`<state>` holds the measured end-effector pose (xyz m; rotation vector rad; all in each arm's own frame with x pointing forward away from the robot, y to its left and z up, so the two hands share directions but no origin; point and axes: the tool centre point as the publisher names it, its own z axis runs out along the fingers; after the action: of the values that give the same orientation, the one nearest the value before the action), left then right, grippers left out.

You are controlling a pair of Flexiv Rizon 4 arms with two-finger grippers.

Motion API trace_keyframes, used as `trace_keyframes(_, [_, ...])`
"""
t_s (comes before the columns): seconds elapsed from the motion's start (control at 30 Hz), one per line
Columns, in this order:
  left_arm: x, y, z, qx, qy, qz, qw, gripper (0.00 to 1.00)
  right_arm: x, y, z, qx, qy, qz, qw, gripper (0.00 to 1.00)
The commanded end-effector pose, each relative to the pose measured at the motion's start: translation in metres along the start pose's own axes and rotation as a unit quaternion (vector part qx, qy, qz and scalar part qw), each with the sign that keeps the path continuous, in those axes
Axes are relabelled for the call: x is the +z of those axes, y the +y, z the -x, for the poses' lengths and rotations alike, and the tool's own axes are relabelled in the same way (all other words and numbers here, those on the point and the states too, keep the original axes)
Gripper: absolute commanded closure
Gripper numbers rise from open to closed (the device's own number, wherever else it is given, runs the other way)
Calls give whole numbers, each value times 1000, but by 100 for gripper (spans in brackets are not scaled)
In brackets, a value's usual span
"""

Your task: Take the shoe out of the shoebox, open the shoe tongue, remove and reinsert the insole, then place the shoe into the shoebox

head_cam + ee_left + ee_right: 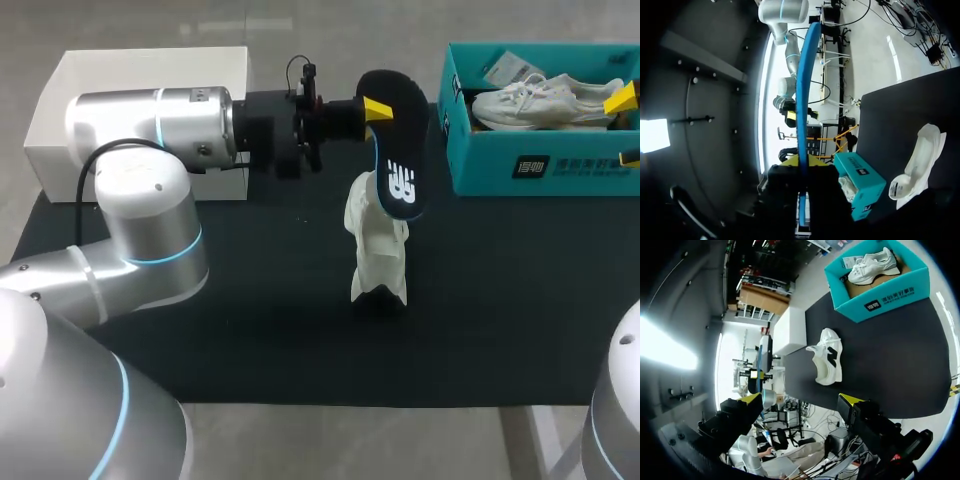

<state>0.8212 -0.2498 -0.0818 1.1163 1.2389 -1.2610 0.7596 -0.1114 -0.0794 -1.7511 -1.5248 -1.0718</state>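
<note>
Two white lace-up sneakers show: one sneaker [378, 240] near the left fingers [377, 108], the other sneaker [545, 100] inside the teal box. Two cardboard boxes: one open teal box [560, 172], one white box [140, 70]. One black-and-blue foam insole [400, 140], between the left fingers. One dark worktop [250, 330].

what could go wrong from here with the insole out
The left gripper pinches the insole only at one end, so it may flex or slip when pushed in. The shoe sits unheld on the mat, with the right gripper open and well away, so it might slide or tip.
</note>
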Motion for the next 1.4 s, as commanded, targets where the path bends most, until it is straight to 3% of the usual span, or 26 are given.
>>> trace_keyframes(0.03, [2,-3,-1,-1,0,2,1000,100,-3,-18,-9,1,-24,21,999,0])
trace_keyframes(1.07, [4,-3,1,-17,-17,11,1000,100,-2,-19,-10,-2,-26,27,999,0])
trace_keyframes(1.2, [3,-12,-4,-83,24,0,996,100,-2,-19,-10,-2,-26,27,999,0])
trace_keyframes(1.4, [2,-23,-32,-174,124,-18,977,100,-2,-19,-10,-2,-26,27,999,0])
